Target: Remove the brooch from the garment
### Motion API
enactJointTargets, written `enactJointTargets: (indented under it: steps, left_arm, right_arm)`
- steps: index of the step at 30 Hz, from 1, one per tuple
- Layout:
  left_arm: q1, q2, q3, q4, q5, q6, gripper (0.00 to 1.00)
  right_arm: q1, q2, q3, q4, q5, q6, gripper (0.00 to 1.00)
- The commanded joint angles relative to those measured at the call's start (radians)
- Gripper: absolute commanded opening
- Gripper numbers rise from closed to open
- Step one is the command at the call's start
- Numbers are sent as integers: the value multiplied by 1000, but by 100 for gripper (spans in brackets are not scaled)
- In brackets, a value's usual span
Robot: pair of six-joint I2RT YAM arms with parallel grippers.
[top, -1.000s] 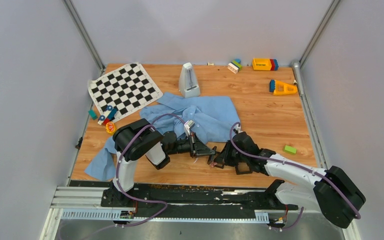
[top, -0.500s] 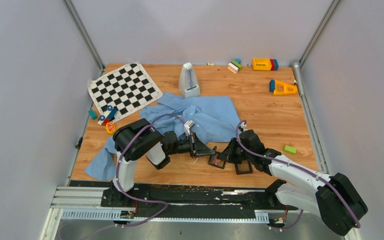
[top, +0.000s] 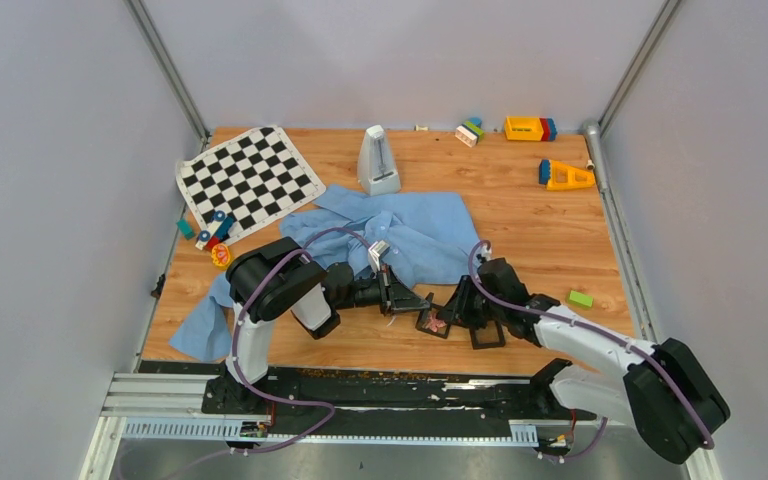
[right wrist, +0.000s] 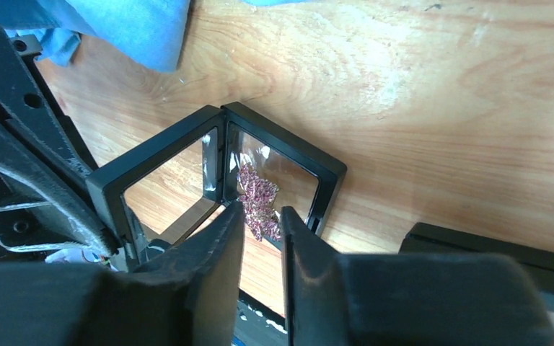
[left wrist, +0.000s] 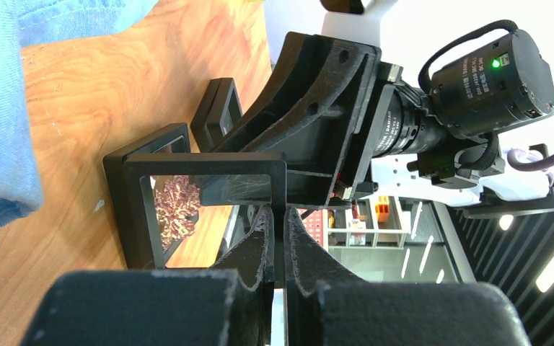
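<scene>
- The right gripper hangs over the open case. Its fingers stand only a narrow slot apart, and I can see nothing clamped between them.
- Directly under its tips lies the brooch, a small pink sparkly cluster. It rests on the clear film of the black display case, off the garment and apart from it.
- Just to that gripper's left, the left gripper is pinched almost closed on the edge of the case's hinged lid, propping it up at an angle.
- To my eye the removal itself looks done, and the step in hand is stowing the brooch. The next move calls for the right gripper to rise straight up out of the case mouth without snagging the brooch. Only then could the lid be lowered.
- Sideways room is tight. The lid frame stands close by the right gripper's left finger, and the case rim is close on the other side. A second black frame lies just beside the gripper on its right, so upward looks like the free way.
- Behind both grippers the near edge of the table is close, leaving little room to back off.
- Just beyond the left gripper is the hem of the garment, a rumpled light blue shirt. It comes near the case but looks apart from it.
- Farther out, beyond the right gripper, the wood lies bare, with a green block well off to its right.
</scene>
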Motion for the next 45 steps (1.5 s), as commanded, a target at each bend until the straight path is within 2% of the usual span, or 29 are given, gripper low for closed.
enactJointTargets:
  steps: [1,3,8,12,14,17,18,21,22,23,26,27,28,30,33,37,40,44,45]
  left_arm:
    - [-7,18,5,40,-13,13,0]
    - [-7,18,7,40,-16,16,0]
    - [-16,11,25,10,-26,39,1]
    - [-30,-31,37,-93,-49,99,0]
    - [-40,-69,49,-194,-76,146,0]
    - [-66,-133,83,-450,-122,271,3]
    - [-82,-166,109,-580,-155,299,4]
    - [-113,-229,172,-812,-217,424,14]
    - [-125,-239,202,-897,-243,443,22]
    - [-129,-260,228,-934,-253,475,27]
    - [-155,-312,282,-1126,-308,558,55]
    - [-162,-343,311,-1165,-322,576,60]
    - [-172,-361,324,-1249,-352,608,72]
    - [-180,-422,351,-1348,-390,642,83]
    - [-180,-542,363,-1462,-450,677,85]
    - [-180,-657,386,-1626,-546,746,79]
    - [-173,-713,402,-1727,-628,810,78]
    - [-138,-777,383,-1820,-743,869,88]
    - [-114,-789,375,-1827,-751,881,96]
  right_arm:
    - [-5,-76,34,-53,45,-36,32]
    - [-5,-114,44,-98,68,-48,39]
    - [-7,-240,51,-215,158,-66,46]
    - [-15,-347,47,-278,207,-60,47]
    - [-19,-397,44,-302,224,-52,48]
    - [-20,-441,47,-335,235,-47,49]
    - [-20,-449,49,-345,264,-46,49]
    - [-22,-464,50,-362,277,-47,53]
    - [-22,-467,51,-366,277,-49,53]
    - [-22,-468,51,-369,276,-49,53]
    - [-22,-472,50,-374,259,-50,53]
    - [-22,-473,50,-376,253,-50,53]
    - [-22,-476,47,-376,253,-51,53]
    - [-21,-475,50,-369,197,-59,52]
    - [-20,-447,56,-345,119,-67,49]
    - [-19,-365,66,-298,59,-69,43]
    - [-17,-302,75,-277,48,-63,37]
    - [-12,-240,78,-255,24,-55,36]
    - [-8,-229,78,-250,16,-55,36]
